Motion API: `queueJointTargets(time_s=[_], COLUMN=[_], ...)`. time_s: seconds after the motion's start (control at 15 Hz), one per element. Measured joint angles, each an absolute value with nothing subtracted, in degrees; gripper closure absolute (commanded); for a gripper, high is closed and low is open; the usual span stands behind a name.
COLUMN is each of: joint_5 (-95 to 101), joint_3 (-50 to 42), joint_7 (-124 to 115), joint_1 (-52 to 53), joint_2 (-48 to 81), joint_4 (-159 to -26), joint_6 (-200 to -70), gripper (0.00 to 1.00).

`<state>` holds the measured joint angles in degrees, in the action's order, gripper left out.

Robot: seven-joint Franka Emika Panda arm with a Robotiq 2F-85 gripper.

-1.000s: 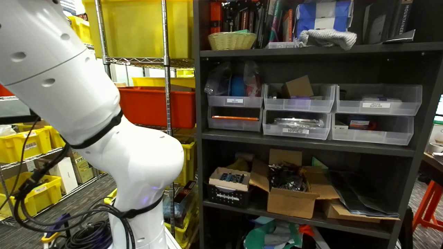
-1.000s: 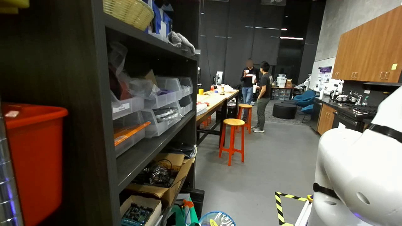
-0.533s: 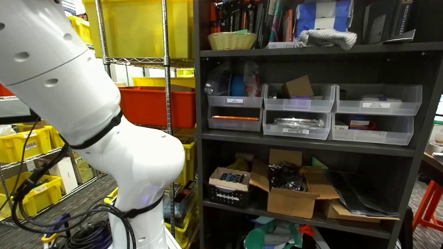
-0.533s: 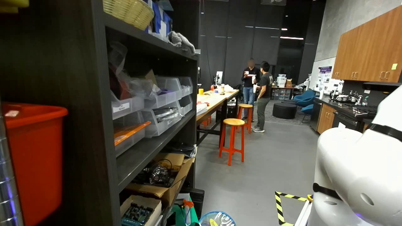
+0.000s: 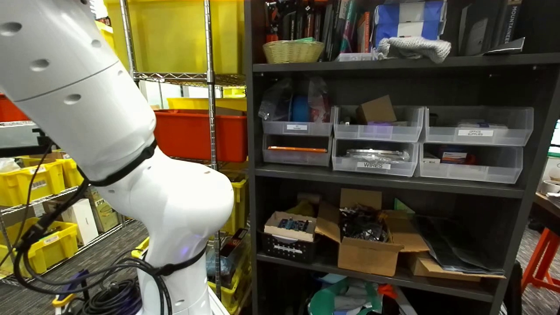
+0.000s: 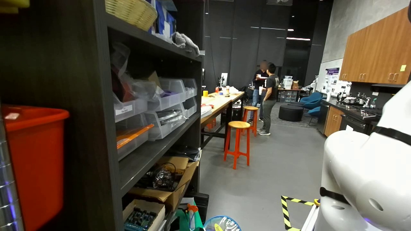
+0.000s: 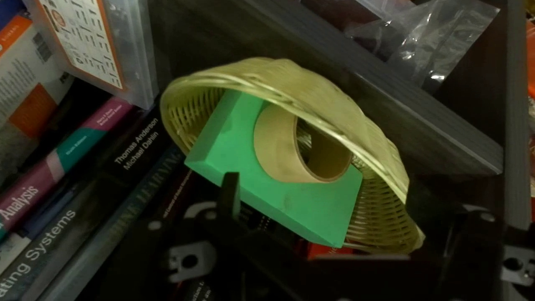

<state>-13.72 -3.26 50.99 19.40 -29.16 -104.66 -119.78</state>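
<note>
My gripper (image 7: 342, 200) shows dark at the bottom of the wrist view. Its fingers are apart, with nothing seen between them; the right finger is hard to make out. Ahead of it is a pale woven basket (image 7: 326, 94), also on the top shelf in both exterior views (image 5: 292, 53) (image 6: 132, 14). In it lie a green block (image 7: 288, 205) and, on the block, a tan cardboard ring (image 7: 273, 146). The left fingertip overlaps the block's near edge in the picture; I cannot tell whether they touch. In an exterior view, dark parts above the basket may be the gripper.
Books (image 7: 96, 167) and a clear plastic case (image 7: 100, 46) stand beside the basket. The dark shelf board (image 5: 385, 66) runs under it. A grey cloth (image 5: 413, 48) lies on the same shelf. Clear bins (image 5: 477, 138) sit below. A wire rack post (image 5: 211, 113) stands near the white arm (image 5: 183, 192).
In an exterior view the upper arm has shifted slightly right, and dark parts above the basket have moved left across the books. A person far behind has moved right.
</note>
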Motion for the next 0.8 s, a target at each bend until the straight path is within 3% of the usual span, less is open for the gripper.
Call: queueJointTargets(time_s=[0.8], joint_5=[-13.7], joint_3=[-1.6], joint_7=[51.1], joint_1=[18.7], joint_2=[-24.4], joint_4=[-99.6], joint_6=[-120.0], gripper=[0.00])
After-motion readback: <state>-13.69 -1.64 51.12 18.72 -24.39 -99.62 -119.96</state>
